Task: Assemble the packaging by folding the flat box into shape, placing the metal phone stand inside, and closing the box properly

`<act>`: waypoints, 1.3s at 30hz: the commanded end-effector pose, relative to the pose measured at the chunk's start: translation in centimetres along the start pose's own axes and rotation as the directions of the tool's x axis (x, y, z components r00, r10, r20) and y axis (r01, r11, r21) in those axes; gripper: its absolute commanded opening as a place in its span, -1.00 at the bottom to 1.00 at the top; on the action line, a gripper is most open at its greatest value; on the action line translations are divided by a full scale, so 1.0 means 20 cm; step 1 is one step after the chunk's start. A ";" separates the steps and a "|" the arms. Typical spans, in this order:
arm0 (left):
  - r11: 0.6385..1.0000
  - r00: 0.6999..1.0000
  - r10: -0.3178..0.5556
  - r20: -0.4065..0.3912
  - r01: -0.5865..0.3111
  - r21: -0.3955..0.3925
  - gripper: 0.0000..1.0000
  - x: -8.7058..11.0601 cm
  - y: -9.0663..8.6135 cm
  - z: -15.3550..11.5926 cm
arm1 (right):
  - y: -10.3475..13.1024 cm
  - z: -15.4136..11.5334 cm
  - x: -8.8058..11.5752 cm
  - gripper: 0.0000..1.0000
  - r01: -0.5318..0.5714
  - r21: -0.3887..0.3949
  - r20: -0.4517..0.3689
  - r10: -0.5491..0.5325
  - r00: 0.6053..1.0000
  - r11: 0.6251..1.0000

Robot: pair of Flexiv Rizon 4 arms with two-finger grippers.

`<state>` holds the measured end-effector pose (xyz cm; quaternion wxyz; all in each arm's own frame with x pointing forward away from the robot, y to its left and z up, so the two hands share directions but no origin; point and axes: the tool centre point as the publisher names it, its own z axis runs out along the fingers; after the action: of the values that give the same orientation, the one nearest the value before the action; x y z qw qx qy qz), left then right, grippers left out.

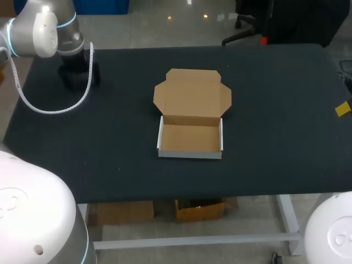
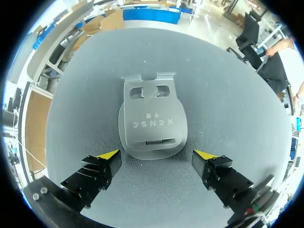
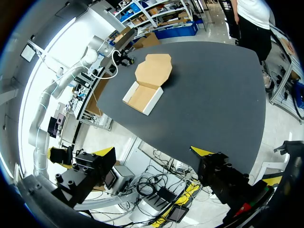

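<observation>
Left gripper [image 2: 156, 156]: fingers spread wide, gripping nothing; it hangs over the table's [image 1: 275, 159] far left corner, both yellow tips clear of the stand

Phone stand [image 2: 152, 121]: grey metal, lying flat just ahead of the left gripper; long axis runs straight away from the fingers, rounded end nearest them, the end with two cut-outs and a turned-up lip farthest; only the left wrist view shows it; in the head view the left arm [image 1: 47, 33] covers that spot

Box [image 1: 190, 140]: mid-table, tray folded up and empty; long axis across the table; lid [image 1: 192, 93] lies open and flat, pointing away from the robot

Right gripper [image 3: 153, 152]: fingers apart, nothing between them; off the table's edge, above the floor; hidden from the head view
</observation>
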<state>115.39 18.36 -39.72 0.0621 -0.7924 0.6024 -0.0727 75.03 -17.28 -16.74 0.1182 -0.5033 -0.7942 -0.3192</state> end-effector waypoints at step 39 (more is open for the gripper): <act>1.000 1.000 0.008 0.007 -0.008 0.003 1.00 0.01 -0.15 0.03 | -0.01 -0.01 0.00 1.00 0.000 0.000 0.000 0.000 1.000 1.000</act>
<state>117.80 18.97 -39.61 0.0682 -0.7898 0.6048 -0.0754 75.04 -17.29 -16.76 0.1182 -0.5033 -0.7942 -0.3193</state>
